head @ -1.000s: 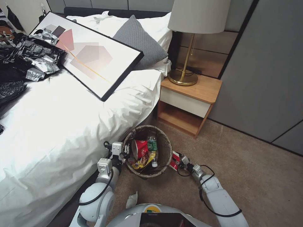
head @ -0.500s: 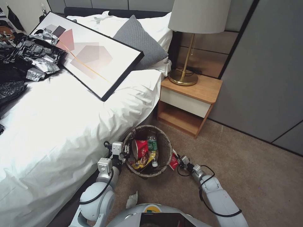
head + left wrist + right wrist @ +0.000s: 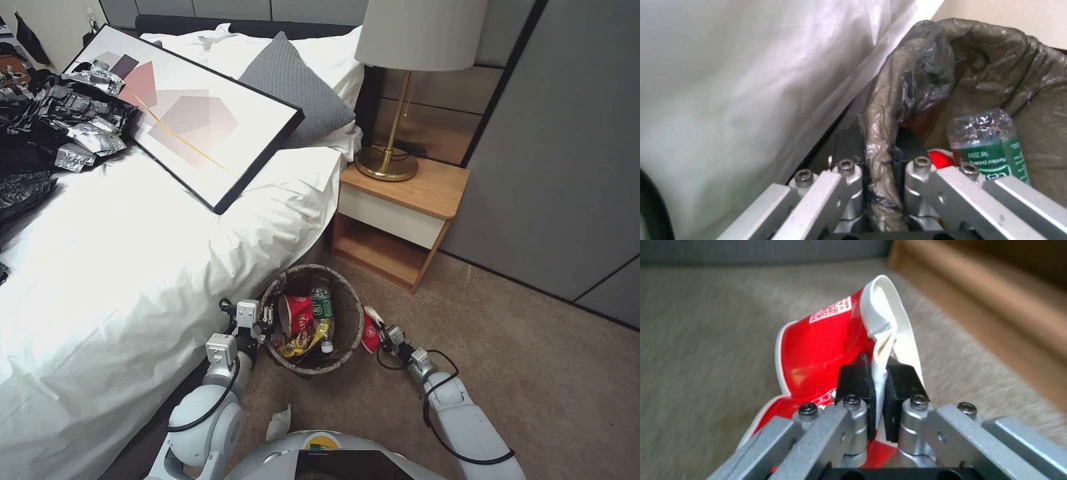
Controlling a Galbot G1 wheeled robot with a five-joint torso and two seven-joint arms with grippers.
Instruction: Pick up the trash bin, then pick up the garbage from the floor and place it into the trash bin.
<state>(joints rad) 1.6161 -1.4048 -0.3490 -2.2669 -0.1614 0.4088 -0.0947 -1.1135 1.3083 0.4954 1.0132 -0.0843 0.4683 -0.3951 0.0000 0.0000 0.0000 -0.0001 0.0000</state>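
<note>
The trash bin (image 3: 341,301) is seen on the tan carpet (image 3: 507,360) just beside the bed (image 3: 133,267), with the wooden nightstand (image 3: 400,213) near it on the far side. Its rim is clamped by the left gripper (image 3: 267,325) on the bed side; in the left wrist view the brown bag liner (image 3: 882,140) folded over the rim is pinched between the 2 jaws, which are closed tight on it. Inside the bin, 1 red-and-white paper cup (image 3: 297,315), 1 small green bottle (image 3: 322,307) and 1 yellow snack wrapper (image 3: 300,343) are seen lying together against the liner; the bottle's green label (image 3: 991,160) is visible in the left wrist view beside the gripper's linkage. A crushed red-and-white cup (image 3: 369,328) is held by the right gripper (image 3: 380,331) just outside the bin's wall on the nightstand side, close to the rim. In the right wrist view the flattened white lip of this cup (image 3: 889,323) is squeezed between the 2 black pads (image 3: 853,380), the jaws being drawn together on it, and carpet is seen behind it. Whether the cup touches the bin wall cannot be told. A lamp (image 3: 400,100) stands on the nightstand, and 1 pale scrap (image 3: 279,421) lies on the carpet near the robot's base.
</note>
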